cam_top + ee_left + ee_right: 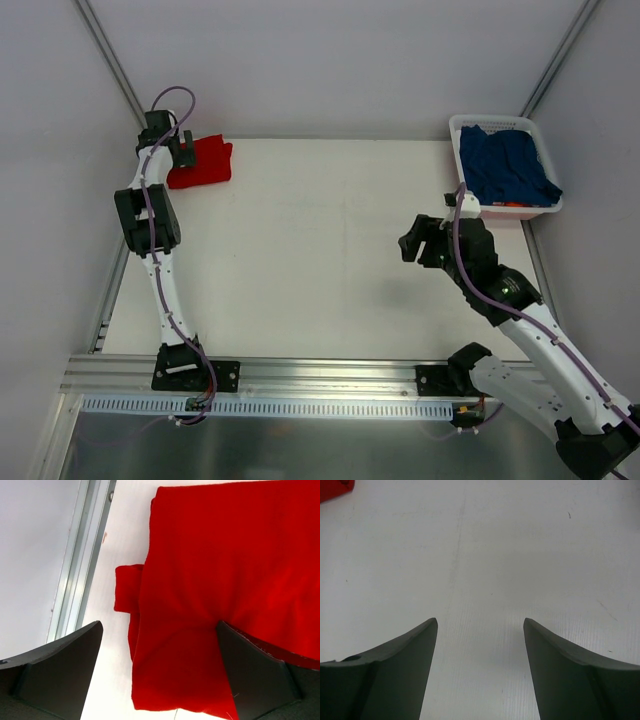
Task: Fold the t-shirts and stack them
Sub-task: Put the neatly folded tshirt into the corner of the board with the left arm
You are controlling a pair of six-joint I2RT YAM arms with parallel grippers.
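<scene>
The red t-shirt [203,163] lies folded at the far left corner of the white table [330,260]. My left gripper [187,150] is open over its left edge. In the left wrist view the red shirt [220,565] fills most of the frame. The left gripper [159,626] has one finger over bare table and the other over the cloth. The navy t-shirt [508,165] lies crumpled in the white basket [490,120] at the far right. My right gripper [408,242] is open and empty above the table [480,555], near the basket; it also shows in the right wrist view [480,622].
An aluminium rail [82,555] runs along the table's left edge beside the red shirt. A corner of red cloth [334,487] shows at the top left of the right wrist view. White walls close in the back and both sides.
</scene>
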